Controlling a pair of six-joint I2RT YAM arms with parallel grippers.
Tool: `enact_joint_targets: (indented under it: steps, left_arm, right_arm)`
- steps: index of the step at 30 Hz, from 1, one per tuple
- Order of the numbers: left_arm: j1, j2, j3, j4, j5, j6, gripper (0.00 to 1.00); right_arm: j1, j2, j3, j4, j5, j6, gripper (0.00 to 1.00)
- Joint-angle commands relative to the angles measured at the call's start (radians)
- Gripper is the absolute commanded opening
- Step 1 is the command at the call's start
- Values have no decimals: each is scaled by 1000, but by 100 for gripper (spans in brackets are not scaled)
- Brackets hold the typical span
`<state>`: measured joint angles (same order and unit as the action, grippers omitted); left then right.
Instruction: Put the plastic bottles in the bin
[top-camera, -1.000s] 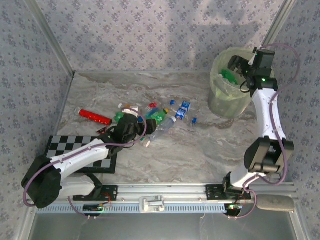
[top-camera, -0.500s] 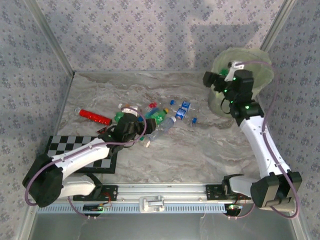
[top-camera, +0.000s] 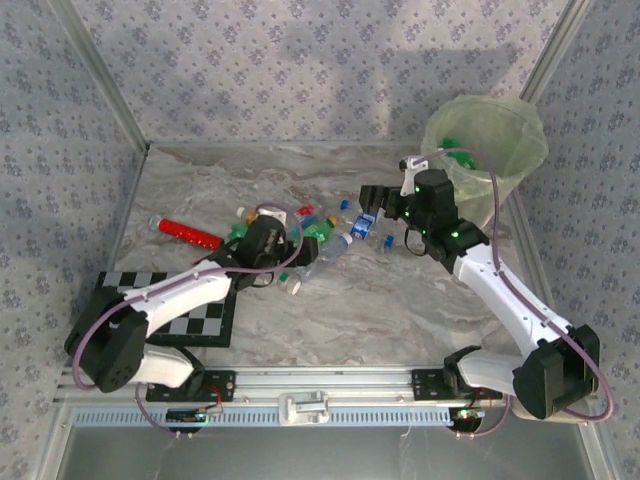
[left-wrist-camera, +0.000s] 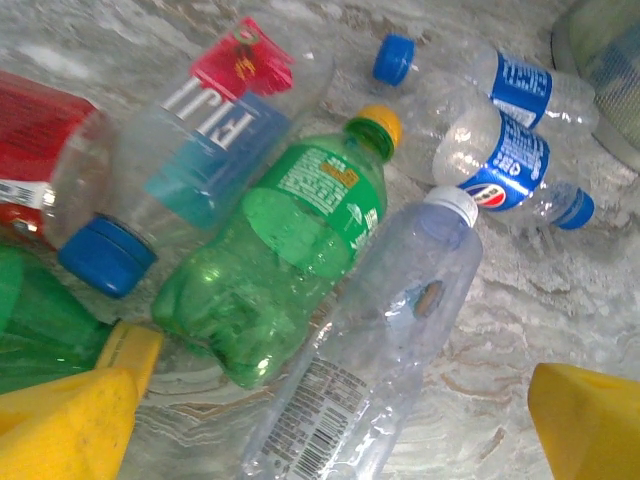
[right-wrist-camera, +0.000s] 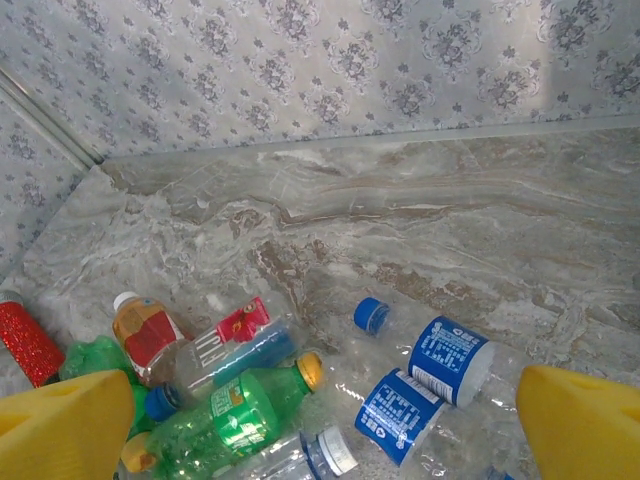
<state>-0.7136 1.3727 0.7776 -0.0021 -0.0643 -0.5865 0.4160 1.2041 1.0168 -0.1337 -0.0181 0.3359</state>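
From above: bin (top-camera: 497, 128) at far right corner of desk (top-camera: 400, 300), checkerboard (top-camera: 208, 320) at near left under left arm, plastic bottles (top-camera: 310, 232) heaped mid-desk, right end close to bin, red bottle (top-camera: 190, 232) lying off to their left. Closer, through left wrist: left jaws spread wide over green bottle (left-wrist-camera: 280, 250) touching clear bottle (left-wrist-camera: 370, 370). Through right wrist: right jaws likewise wide apart, holding nothing, above two blue-labelled bottles (right-wrist-camera: 430, 375), blue cap (right-wrist-camera: 371, 314) just beside.

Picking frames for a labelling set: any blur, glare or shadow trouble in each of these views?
Top external: sharp, evenly lit, broad soft shadows on the back wall. Left wrist: green bottle crisp, small glints on the clear bottle, yellow left fingers out of focus. Right wrist: slightly soft throughout, right fingers blurred.
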Motion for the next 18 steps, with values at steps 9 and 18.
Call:
enact_joint_targets:
  steps: [9,18]
  left_arm:
    - [-26,173,118,-116,96,37,99]
    - [-83,258,193,-175,72,63,99]
  right_arm:
    - [13,38,-35,59,-5,-22,100]
    - [42,93,-2,21,-10,-44,100]
